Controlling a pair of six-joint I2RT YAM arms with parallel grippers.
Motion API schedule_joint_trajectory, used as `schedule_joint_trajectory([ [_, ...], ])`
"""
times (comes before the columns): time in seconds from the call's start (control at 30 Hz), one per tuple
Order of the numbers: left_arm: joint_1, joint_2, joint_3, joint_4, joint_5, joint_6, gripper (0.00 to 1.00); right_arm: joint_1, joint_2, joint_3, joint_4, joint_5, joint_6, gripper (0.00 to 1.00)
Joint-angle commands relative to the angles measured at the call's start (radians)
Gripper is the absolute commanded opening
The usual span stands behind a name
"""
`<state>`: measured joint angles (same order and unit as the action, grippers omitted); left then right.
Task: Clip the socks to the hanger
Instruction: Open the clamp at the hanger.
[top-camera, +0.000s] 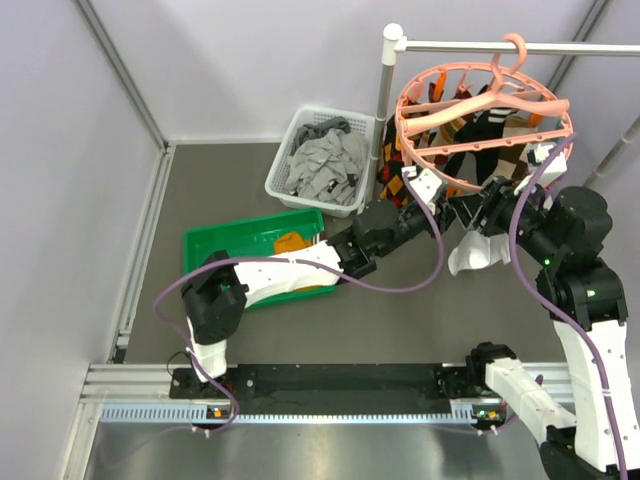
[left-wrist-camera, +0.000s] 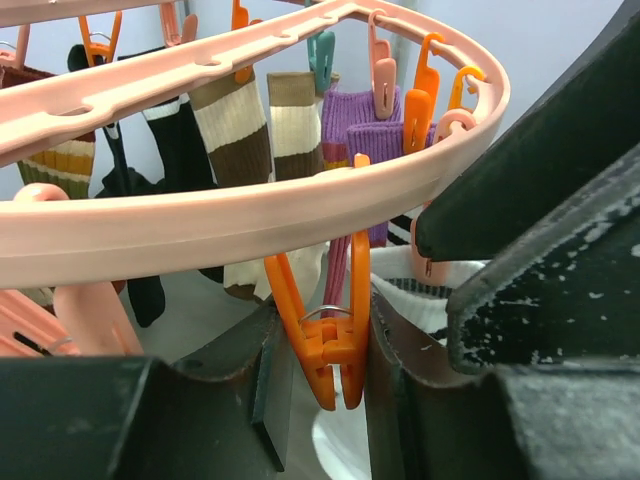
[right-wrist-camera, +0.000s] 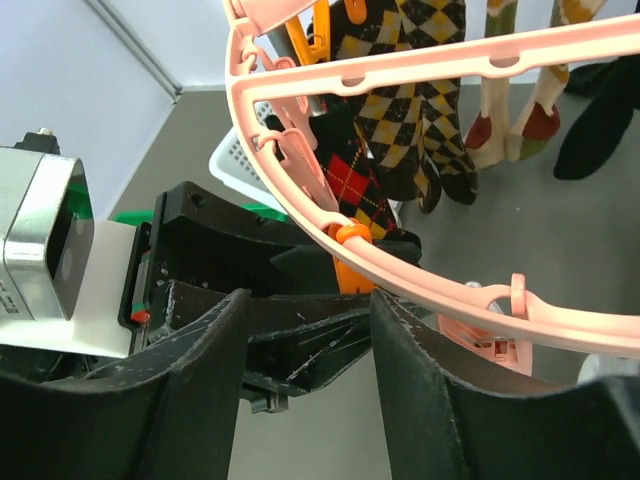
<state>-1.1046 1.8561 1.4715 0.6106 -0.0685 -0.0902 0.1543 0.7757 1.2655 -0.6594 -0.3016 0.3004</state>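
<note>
Our left end effector (left-wrist-camera: 325, 335) pinches the orange clip (left-wrist-camera: 335, 350) under the near rim of the hanger (left-wrist-camera: 200, 215), at the tabletop's far right corner, but the half-spread right end effector (right-wrist-camera: 308, 300) does not hold the white sock (top-camera: 472, 252) dangling there, which could slip and miss the clip.

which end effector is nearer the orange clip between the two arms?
Left. The left end effector's fingers press either side of the orange clip; the right end effector sits open just short of it.
</note>
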Motion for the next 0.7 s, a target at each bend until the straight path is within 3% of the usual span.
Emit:
schedule_joint_trajectory([
  [0.0, -0.023, -0.035, 0.036, -0.029, -0.022, 0.050, 0.34, 0.010, -0.007, 0.003, 0.012, 0.033, 0.035, 0.49],
  [0.3, -0.058, -0.025, 0.050, -0.028, -0.045, 0.107, 0.35, 0.010, 0.000, -0.032, 0.089, 0.142, 0.094, 0.41],
  [0.67, -0.081, -0.009, 0.062, -0.031, -0.053, 0.145, 0.37, 0.010, -0.009, -0.089, 0.170, 0.200, 0.129, 0.40],
])
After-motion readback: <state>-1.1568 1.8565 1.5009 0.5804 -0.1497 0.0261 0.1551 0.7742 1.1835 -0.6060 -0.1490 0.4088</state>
